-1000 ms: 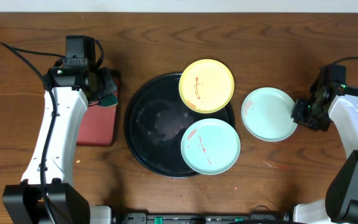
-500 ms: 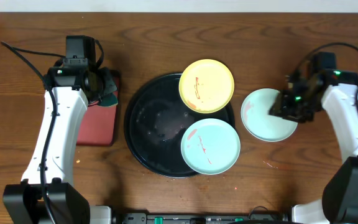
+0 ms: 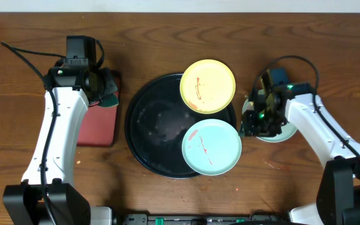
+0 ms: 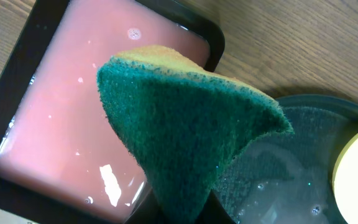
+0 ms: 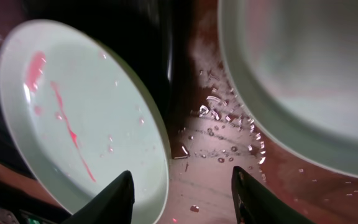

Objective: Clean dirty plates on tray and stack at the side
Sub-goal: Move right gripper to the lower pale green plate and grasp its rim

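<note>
Two smeared small round plates sit on the large round glossy black tray (image 3: 155,122): the yellow plate (image 3: 207,85) at its far right rim, the pale blue-white plate (image 3: 211,147) overhanging its near right rim. The pale blue-white plate lies just left of the right end effector (image 5: 184,199), the nearer one. Its fingers stand apart and empty over the wet wooden tabletop (image 5: 207,162), at the edge of a third pale plate (image 5: 303,74). The left end effector (image 3: 102,87), well apart, is clamped on a green-and-yellow sponge (image 4: 185,124).

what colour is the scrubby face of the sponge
Dark green on the sponge, with a yellow layer behind it; the left wrist view shows it best.
</note>
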You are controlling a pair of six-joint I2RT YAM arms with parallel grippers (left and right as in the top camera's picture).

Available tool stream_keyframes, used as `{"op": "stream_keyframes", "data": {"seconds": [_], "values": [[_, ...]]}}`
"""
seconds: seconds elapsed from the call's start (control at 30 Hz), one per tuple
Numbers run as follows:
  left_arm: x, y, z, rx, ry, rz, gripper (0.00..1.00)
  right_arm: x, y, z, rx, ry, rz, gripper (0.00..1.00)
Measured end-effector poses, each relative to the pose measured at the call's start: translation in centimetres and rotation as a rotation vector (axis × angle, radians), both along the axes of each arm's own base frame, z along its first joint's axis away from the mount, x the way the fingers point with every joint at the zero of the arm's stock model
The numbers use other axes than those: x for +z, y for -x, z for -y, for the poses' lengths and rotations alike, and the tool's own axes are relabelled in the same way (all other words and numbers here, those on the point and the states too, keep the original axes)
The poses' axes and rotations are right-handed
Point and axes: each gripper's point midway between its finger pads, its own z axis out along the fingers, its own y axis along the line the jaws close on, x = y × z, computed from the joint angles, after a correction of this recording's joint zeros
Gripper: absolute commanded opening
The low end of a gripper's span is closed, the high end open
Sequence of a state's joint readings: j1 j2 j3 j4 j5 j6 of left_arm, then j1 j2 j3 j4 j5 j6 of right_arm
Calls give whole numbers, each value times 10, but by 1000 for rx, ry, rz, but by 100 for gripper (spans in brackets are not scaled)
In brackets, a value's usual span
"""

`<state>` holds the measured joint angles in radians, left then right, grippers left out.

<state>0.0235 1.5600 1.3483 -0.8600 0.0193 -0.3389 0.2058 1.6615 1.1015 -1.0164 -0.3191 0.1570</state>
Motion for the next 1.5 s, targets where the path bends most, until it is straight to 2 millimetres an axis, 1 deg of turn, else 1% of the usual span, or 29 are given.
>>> {"op": "stream_keyframes", "data": {"seconds": [0.1, 0.2, 0.37, 0.47, 0.63, 0.73, 0.77, 0.97, 1.0, 1.17, 1.37, 1.43, 1.5], "values": [[0, 0, 0, 0, 0, 0, 8, -4, 5, -6, 12, 2, -7, 49], [0, 0, 0, 0, 0, 0, 8, -4, 3, -12, 22, -1, 7, 52], [0, 0, 0, 0, 0, 0, 7, -12, 3, -20, 32, -8, 30, 52], [0, 0, 0, 0, 0, 0, 8, -20, 7, -20, 24, -5, 22, 51], [0, 0, 0, 0, 0, 0, 7, -29, 7, -20, 13, -9, 35, 42], [0, 0, 0, 0, 0, 0, 7, -33, 5, -20, 6, -13, 49, 35], [0, 0, 0, 0, 0, 0, 7, -33, 4, -20, 5, -14, 53, 31], [0, 0, 0, 0, 0, 0, 7, -34, 1, -21, 5, -19, 68, 3], [0, 0, 0, 0, 0, 0, 8, -34, 1, -21, 7, -19, 69, 1], [0, 0, 0, 0, 0, 0, 8, -33, 1, -23, 5, -27, 68, 1], [0, 0, 0, 0, 1, 0, 7, -30, 2, -32, 4, -80, 61, 1], [0, 0, 0, 0, 1, 0, 8, -28, 1, -37, 8, -89, 67, 1], [0, 0, 0, 0, 1, 0, 7, -24, -5, -48, 16, -102, 93, 1]]}}
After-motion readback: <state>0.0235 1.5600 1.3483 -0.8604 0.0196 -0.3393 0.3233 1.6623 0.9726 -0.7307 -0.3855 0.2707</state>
